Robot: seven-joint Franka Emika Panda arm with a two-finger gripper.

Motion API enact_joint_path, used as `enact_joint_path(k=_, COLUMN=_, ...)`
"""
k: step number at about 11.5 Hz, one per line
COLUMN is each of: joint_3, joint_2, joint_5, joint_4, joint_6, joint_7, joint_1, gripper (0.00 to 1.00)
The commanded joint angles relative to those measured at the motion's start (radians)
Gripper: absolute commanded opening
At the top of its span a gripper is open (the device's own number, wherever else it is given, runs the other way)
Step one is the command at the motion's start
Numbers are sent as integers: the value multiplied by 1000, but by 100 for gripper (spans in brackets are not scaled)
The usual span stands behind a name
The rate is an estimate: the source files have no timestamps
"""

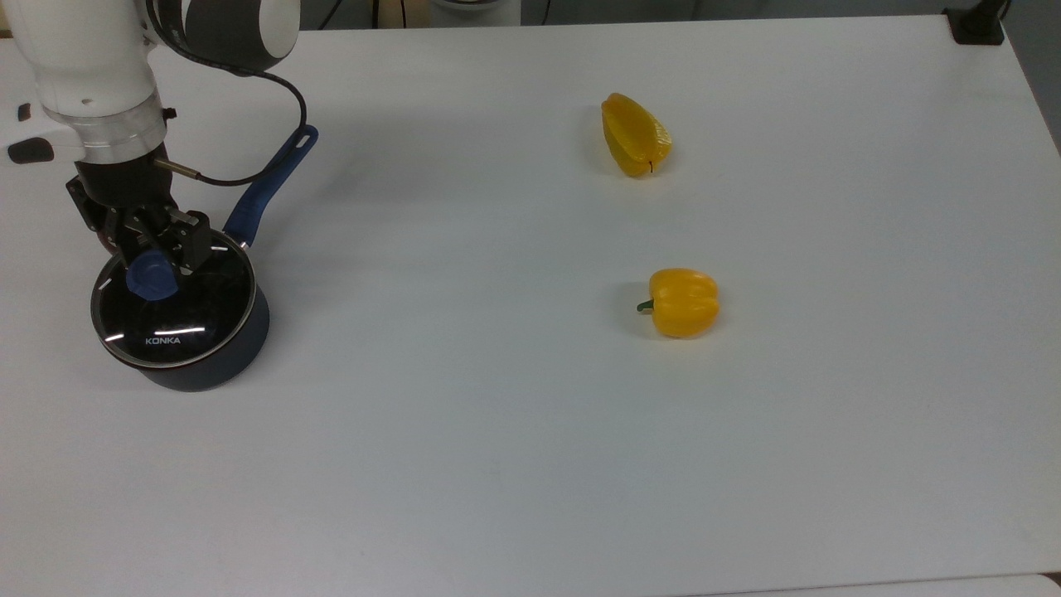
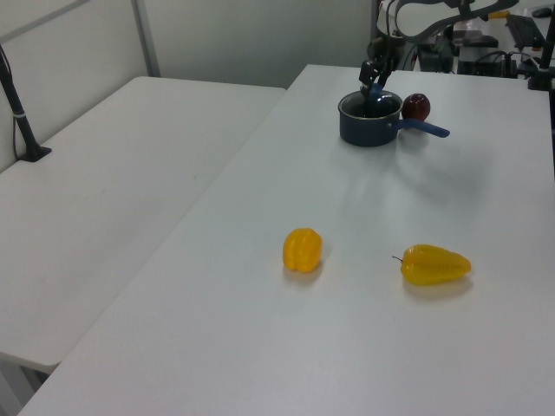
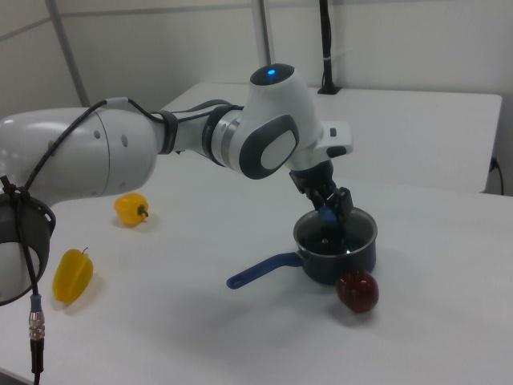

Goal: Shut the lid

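Blue knob [image 1: 150,277] clamped by gripper [image 1: 157,259]; lid [image 1: 174,315] on saucepan [image 1: 224,356].

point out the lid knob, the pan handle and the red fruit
lid knob [image 1: 152,278], top view, blue top of the knob
saucepan handle [image 1: 267,187], top view, middle of the blue handle
red fruit [image 3: 357,290], right view, its front face
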Motion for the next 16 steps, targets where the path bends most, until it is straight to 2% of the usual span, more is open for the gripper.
enact_joint_path(k=1, joint_3=1, joint_2=-25, joint_5=17, joint_4=-41, joint_6=0, joint_7=-10, joint_1=-9, gripper=41)
enact_joint_path(k=3, joint_3=1, joint_2=-23, joint_5=17, joint_4=-41, joint_6=3, joint_7=-9, joint_1=-7, gripper=52)
enact_joint_path(k=4, joint_3=1, joint_2=-23, joint_5=17, joint_4=-41, joint_6=3, joint_7=-9, joint_1=-7, gripper=79)
enact_joint_path(k=5, joint_3=1, joint_2=-26, joint_5=17, joint_4=-40, joint_6=0, joint_7=-7, joint_1=-7, gripper=100)
enact_joint_path(k=7, joint_3=1, joint_2=-52, joint_5=15, joint_4=-37, joint_6=-17, joint_7=-10, joint_1=-1, gripper=100)
enact_joint_path(k=9, joint_3=3, joint_2=-109, joint_5=-11, joint_4=-34, joint_6=-121, joint_7=-12, joint_1=17, gripper=100)
enact_joint_path(k=12, joint_3=3, joint_2=-192, joint_5=-67, joint_4=-34, joint_6=-282, joint_7=-10, joint_1=111, gripper=100)
enact_joint_path(k=16, joint_3=4, joint_2=-334, joint_5=-67, joint_4=-46, joint_6=-553, joint_7=115, joint_1=305, gripper=100)
